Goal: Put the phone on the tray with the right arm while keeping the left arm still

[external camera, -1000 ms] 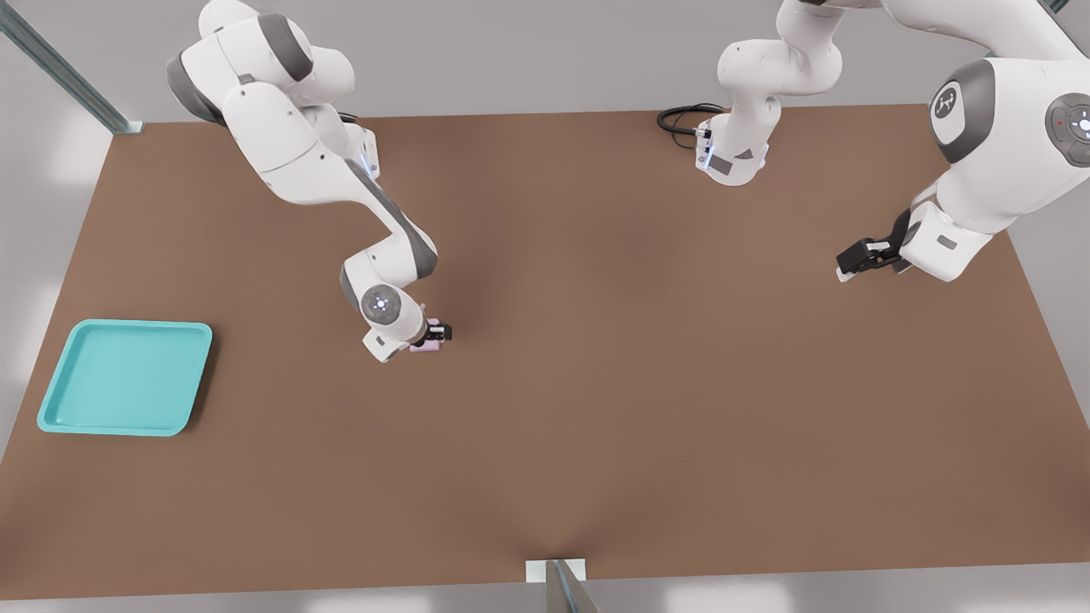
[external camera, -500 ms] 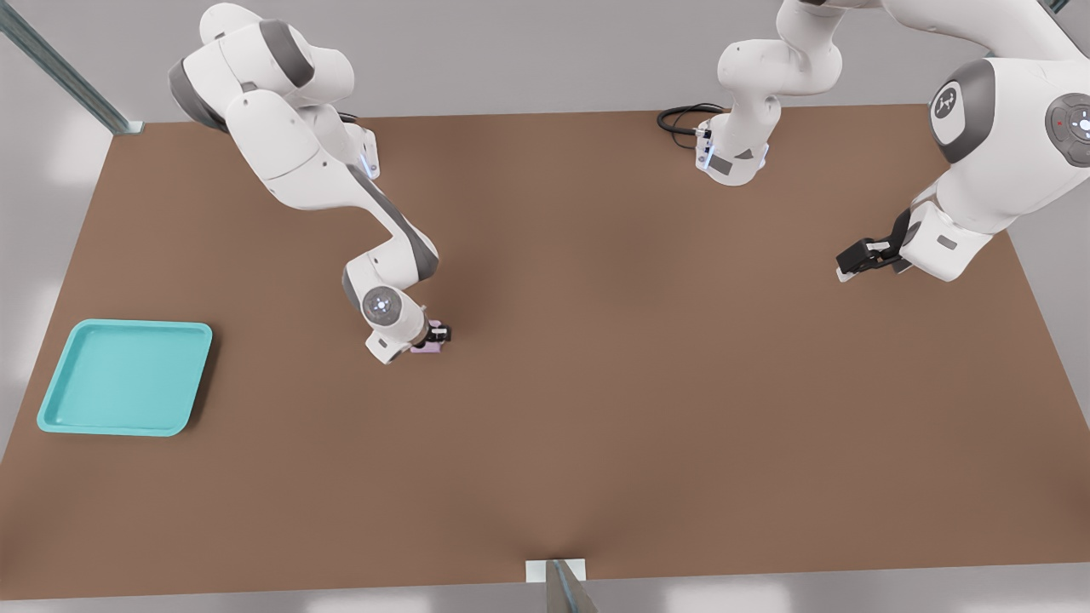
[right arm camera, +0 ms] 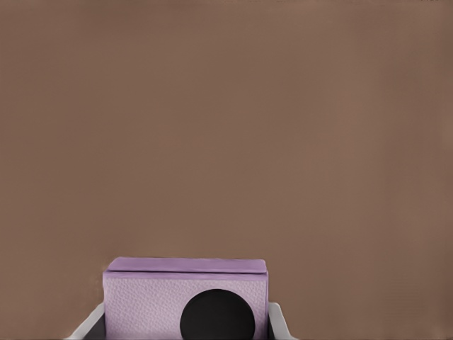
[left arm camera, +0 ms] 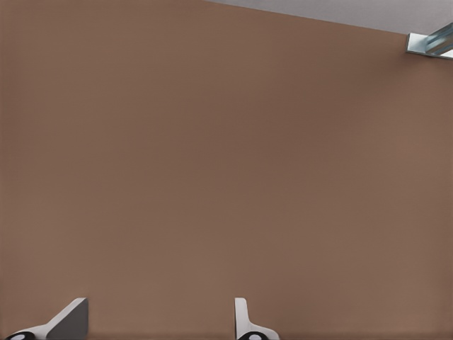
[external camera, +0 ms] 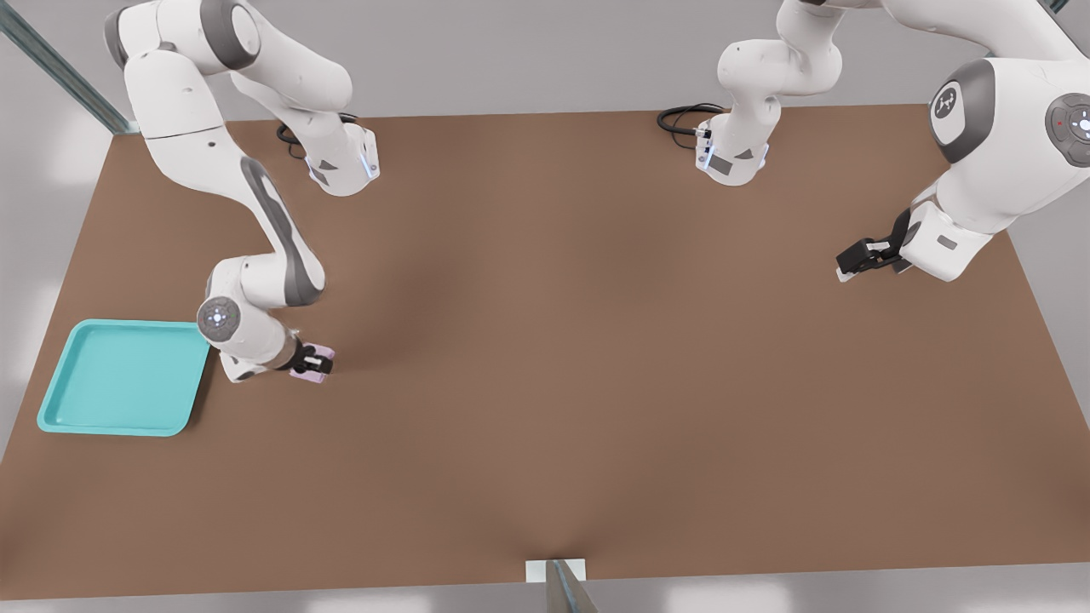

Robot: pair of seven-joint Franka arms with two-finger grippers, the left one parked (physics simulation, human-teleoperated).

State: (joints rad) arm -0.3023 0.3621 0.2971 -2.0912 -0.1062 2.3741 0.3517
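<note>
Toward the front view's left, above the brown table [external camera: 596,383]: right arm [external camera: 255,213], bent down from its base at the far edge. Gripper [external camera: 313,364], black, two fingers closed in on the phone [external camera: 312,362], pinching it by opposite sides. Phone: pale lilac, one round black lens [right arm camera: 217,318] visible in the right wrist view, a light fingertip [right arm camera: 281,324] at each side of its body. Tray [external camera: 123,376]: turquoise, flat on the table, just beside the wrist on the front view's left; phone not over it.
</note>
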